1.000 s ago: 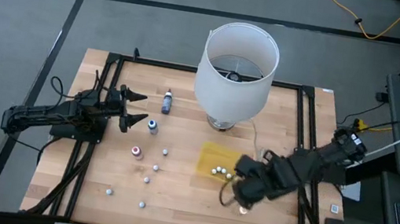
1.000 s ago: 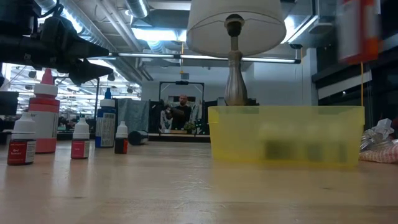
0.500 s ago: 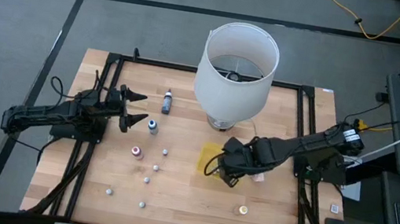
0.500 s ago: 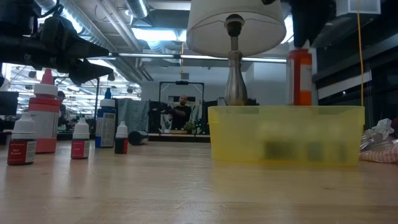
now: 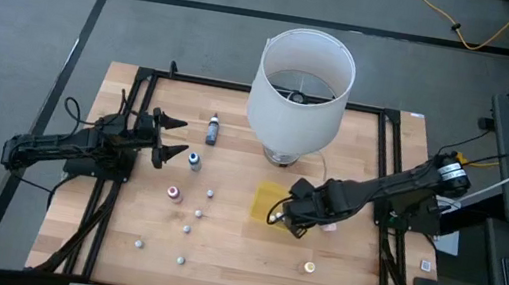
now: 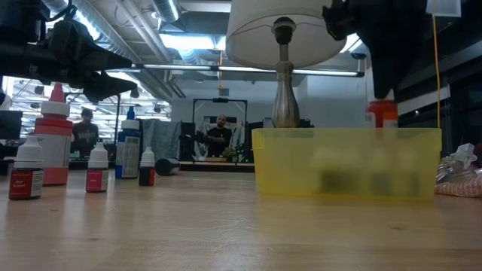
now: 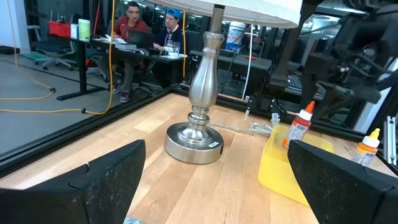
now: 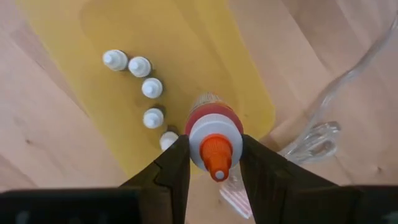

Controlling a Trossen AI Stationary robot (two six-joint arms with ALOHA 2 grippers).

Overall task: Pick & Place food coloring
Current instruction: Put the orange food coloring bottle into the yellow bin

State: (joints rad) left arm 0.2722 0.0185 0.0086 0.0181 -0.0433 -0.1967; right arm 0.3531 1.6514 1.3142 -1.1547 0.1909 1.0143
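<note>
Right hand [image 8: 214, 168] grips an orange-topped bottle [image 8: 213, 132] over the yellow tray [image 8: 186, 50], hiding its base.

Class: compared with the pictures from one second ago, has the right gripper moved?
Yes. The right gripper went from the table's near side toward the lamp, over the yellow tray.

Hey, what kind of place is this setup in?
Probably a robotics lab or open workshop: two robot arms at a wooden table, exposed ceiling ducts, and people at desks behind it.

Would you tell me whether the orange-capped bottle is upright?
Upright: the orange-capped bottle hangs cap-up in the right gripper over the yellow tray.
</note>
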